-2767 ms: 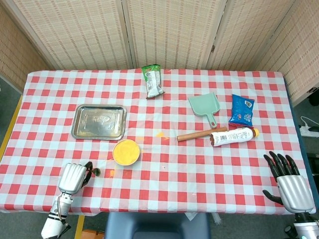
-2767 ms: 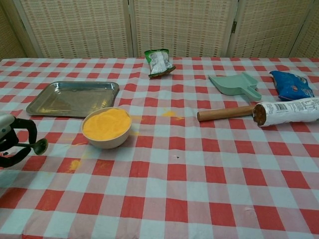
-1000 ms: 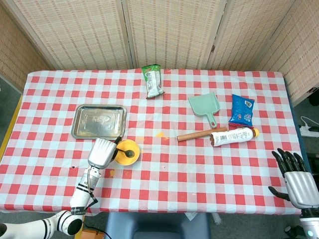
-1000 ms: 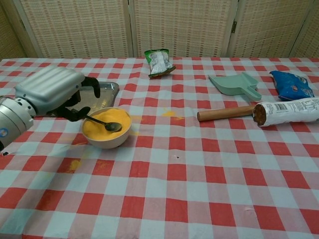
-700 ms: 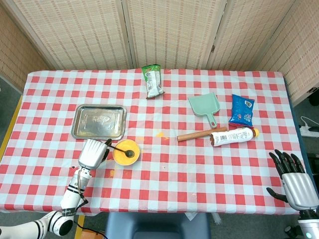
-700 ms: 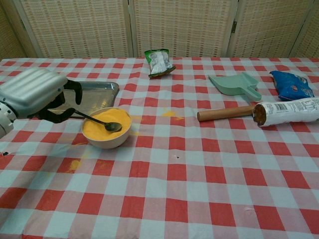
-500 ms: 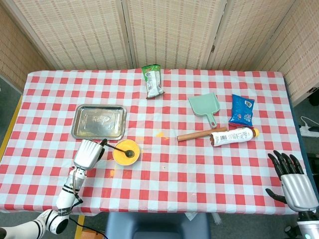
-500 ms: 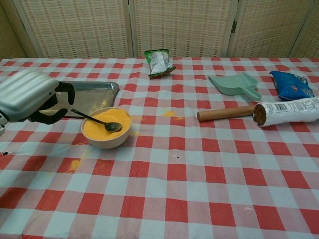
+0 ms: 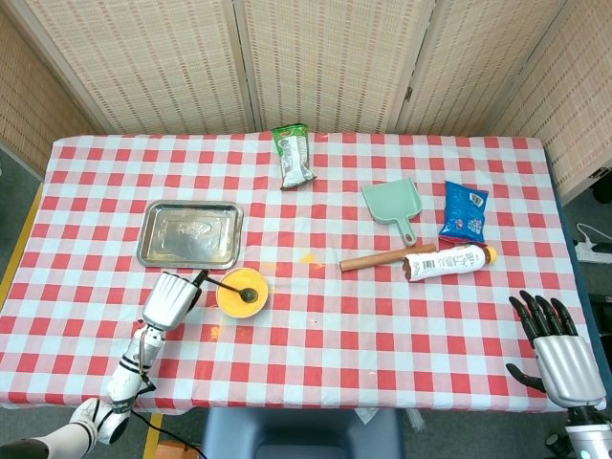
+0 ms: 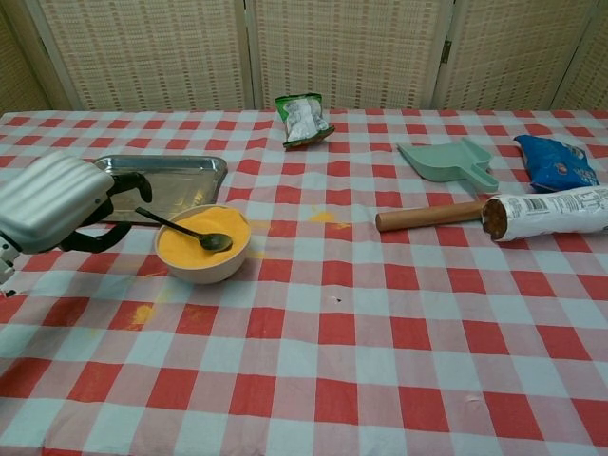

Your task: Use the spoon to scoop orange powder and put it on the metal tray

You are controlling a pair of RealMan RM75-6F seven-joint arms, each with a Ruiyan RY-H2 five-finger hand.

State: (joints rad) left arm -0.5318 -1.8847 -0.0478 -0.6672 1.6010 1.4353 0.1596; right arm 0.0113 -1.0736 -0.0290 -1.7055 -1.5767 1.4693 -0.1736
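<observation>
Left hand (image 10: 52,200) grasps the thin dark metal spoon (image 10: 187,229), resting in the cream bowl of orange powder (image 10: 202,243); dig deeper, lift level

On the surface (image 9: 316,335), the tray (image 9: 189,234) lies at the left, with the bowl (image 9: 242,292) just in front of its right corner. The spoon (image 10: 185,229) rests in the bowl, its handle reaching left to the left hand (image 9: 168,299). A snack packet (image 9: 294,156) lies at the back centre. To the right lie a dustpan (image 9: 393,205), a rolling pin (image 9: 375,259), a bottle (image 9: 448,261) and a bag (image 9: 465,211). The right hand (image 9: 559,356) is at the front right edge.
</observation>
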